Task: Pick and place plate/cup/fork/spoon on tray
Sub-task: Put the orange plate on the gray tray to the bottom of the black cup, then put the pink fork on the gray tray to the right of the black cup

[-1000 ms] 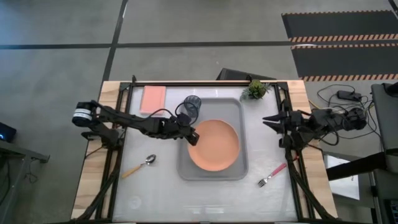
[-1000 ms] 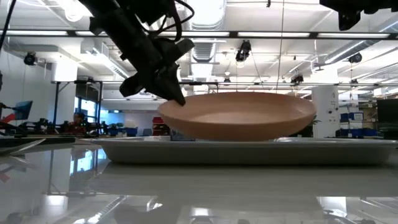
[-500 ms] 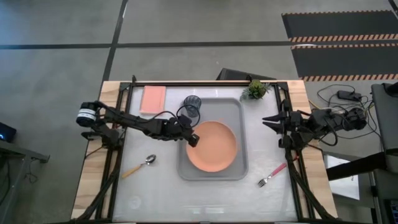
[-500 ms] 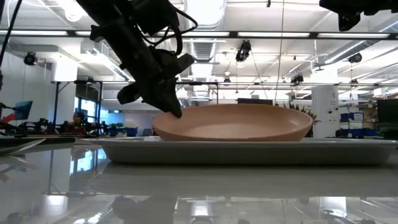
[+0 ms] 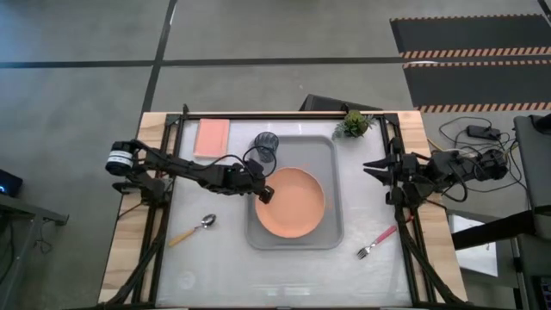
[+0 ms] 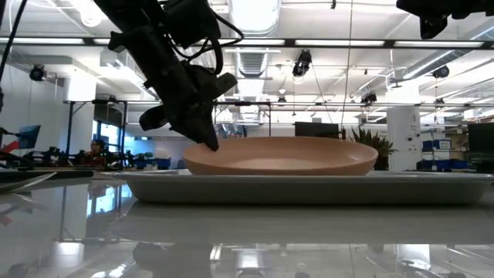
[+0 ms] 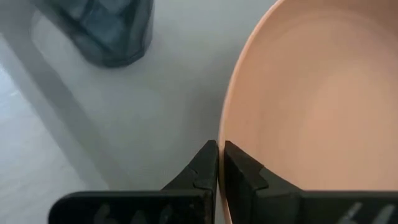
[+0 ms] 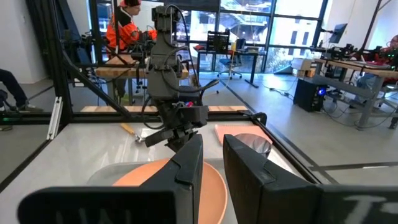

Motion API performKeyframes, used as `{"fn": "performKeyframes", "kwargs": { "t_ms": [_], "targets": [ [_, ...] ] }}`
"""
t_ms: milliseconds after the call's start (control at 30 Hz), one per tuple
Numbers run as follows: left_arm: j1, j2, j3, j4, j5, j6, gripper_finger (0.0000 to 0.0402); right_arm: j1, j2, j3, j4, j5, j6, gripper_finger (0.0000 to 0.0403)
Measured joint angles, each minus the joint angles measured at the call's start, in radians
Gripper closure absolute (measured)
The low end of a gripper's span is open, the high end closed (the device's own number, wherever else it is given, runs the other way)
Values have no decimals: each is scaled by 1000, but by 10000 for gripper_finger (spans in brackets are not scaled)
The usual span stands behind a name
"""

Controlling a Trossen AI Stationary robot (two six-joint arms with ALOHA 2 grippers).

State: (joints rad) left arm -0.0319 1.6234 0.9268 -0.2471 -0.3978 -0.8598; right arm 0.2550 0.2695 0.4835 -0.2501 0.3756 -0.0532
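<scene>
The salmon-orange plate (image 5: 293, 203) lies level in the light grey tray (image 5: 332, 155), and it also shows in the low view (image 6: 285, 156). My left gripper (image 5: 265, 195) is shut on the plate's left rim. The dark tumbler cup (image 5: 266, 148) stands in the tray's far left corner. The spoon (image 5: 195, 229) lies on the table left of the tray. The fork (image 5: 379, 241) lies on the table right of the tray. My right gripper (image 5: 368, 167) is open and empty, held above the table right of the tray. My left gripper pinches the plate's left rim (image 7: 222, 134) between its two fingers, one finger (image 7: 239, 168) over the plate's inside and one finger (image 7: 204, 165) outside. The fingers slant down from the table's left side (image 6: 202, 137). The plate sits level, low in the tray.
A pink rectangular pad (image 5: 212, 136) lies at the far left of the table. A small green potted plant (image 5: 354, 123) stands at the far right corner. A dark frame runs along the table's edges. People show in the room behind, in the right wrist view.
My left gripper has gone down and a little toward the table's left edge, still shut on the plate's rim. The plate, held raised above the tray a second ago, has come down level into the tray.
</scene>
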Motion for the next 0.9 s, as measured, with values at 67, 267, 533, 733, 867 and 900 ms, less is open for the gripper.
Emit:
{"fn": "performKeyframes", "kwargs": {
  "t_ms": [67,267,533,733,867,900],
  "targets": [
    [0,0,0,-17,0,-3,401,0,0,0,0,0,0,351],
    [3,0,-2,-26,-1,-18,388,0,0,0,0,0,0,351],
    [5,0,-4,-26,-1,-18,340,0,0,0,0,0,-3,351],
    [4,-2,3,-27,7,-18,329,0,0,0,0,0,0,351],
    [-4,-34,27,-24,54,67,329,0,0,0,0,0,37,351],
    [-11,-48,31,-19,55,103,329,0,0,0,0,0,51,351]
  ]
}}
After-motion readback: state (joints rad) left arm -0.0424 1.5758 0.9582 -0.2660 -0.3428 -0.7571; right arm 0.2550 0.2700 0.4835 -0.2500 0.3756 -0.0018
